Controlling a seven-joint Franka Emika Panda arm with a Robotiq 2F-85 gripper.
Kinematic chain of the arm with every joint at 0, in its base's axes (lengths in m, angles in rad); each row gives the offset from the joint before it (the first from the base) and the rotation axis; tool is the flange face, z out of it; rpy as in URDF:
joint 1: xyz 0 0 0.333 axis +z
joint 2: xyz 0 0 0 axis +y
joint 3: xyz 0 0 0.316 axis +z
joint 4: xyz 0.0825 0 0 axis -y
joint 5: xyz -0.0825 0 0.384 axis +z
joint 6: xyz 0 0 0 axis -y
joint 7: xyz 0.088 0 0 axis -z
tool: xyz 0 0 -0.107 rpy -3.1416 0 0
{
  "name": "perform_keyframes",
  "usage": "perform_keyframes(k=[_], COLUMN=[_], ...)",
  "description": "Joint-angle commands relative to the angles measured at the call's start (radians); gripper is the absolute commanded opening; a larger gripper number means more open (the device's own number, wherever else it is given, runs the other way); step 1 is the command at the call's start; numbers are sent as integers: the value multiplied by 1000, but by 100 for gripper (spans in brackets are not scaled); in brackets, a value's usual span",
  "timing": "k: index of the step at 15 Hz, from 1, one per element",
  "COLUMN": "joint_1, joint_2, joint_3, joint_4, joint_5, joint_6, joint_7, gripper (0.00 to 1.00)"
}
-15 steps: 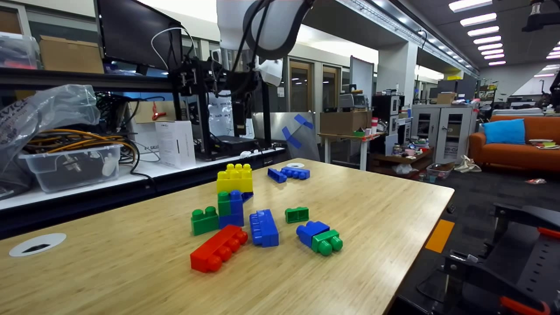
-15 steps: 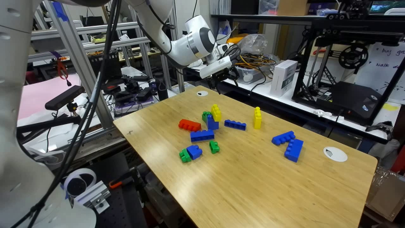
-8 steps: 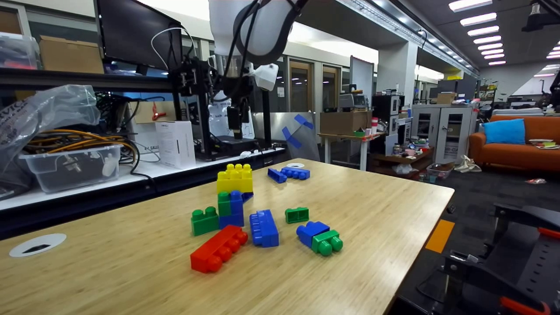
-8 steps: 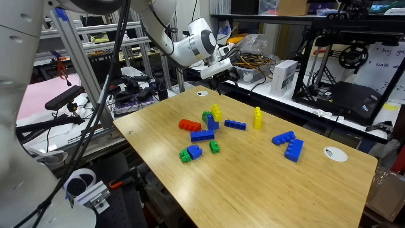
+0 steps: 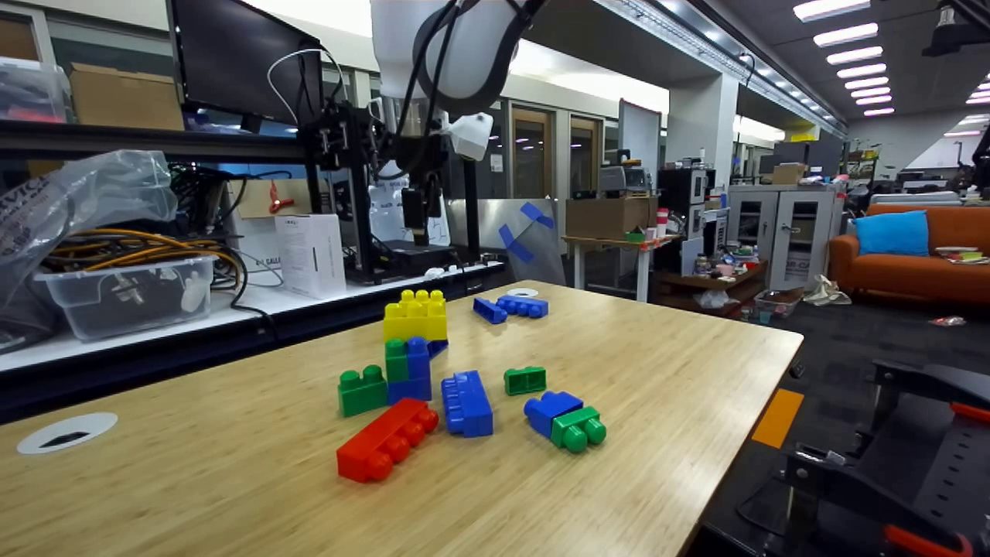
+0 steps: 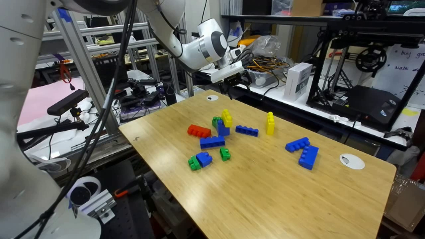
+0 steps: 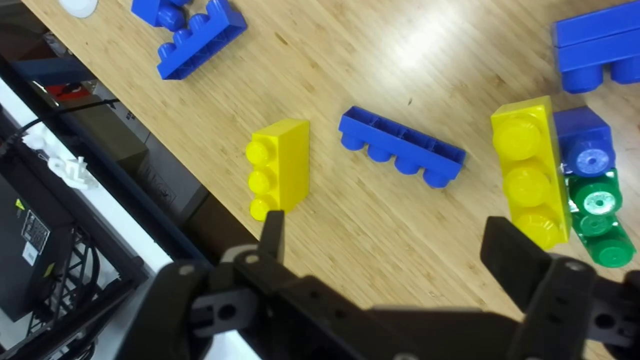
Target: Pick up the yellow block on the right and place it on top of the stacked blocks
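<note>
Leftmost in the wrist view, two blue studded plastic bricks (image 7: 200, 47) lie close together on the wood-grained bench (image 7: 350, 60). Next comes a bright yellow rectangular studded plastic brick (image 7: 294, 165). In an exterior view this lone brick (image 6: 270, 125) is the right-hand yellow one, so I take it as the one to pick. It stands studs up near the bench's edge, touching nothing.

Then comes the black two-fingered tool (image 7: 387, 242), raised above the bricks, its fingers spread wide with only bare bench between the tips. The coming move turns on this: the lone brick lies ahead of the tool and to the picture's left, beyond the left-hand fingertip and lower down. Its row of studs runs nearly up and down the picture, roughly square to the line joining the fingers, so I judge that little turning is needed to pinch its narrow width. The tool should shift left and forward, then descend.

Ahead of the tool's middle lies a four-stud blue plastic brick (image 7: 400, 147), on its side. Further right stands the stack of yellow, blue and green plastic bricks (image 7: 552, 185), its yellow one apparently uppermost.
</note>
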State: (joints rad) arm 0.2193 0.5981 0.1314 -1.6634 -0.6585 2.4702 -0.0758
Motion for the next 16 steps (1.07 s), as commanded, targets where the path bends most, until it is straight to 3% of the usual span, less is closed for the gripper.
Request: perform_keyframes(k=[1,12,14,16], joint_1=[-9,-27,-27,-28], joint_2=[-7,16,24,37], joint_3=[-4,40,47,50], joint_4=[-3,98,117,135], joint_5=[89,440,480,511], joint_6=[29,-34,-54,-69], joint_7=[-33,-131,-144,-152], gripper=[100,98,73,60])
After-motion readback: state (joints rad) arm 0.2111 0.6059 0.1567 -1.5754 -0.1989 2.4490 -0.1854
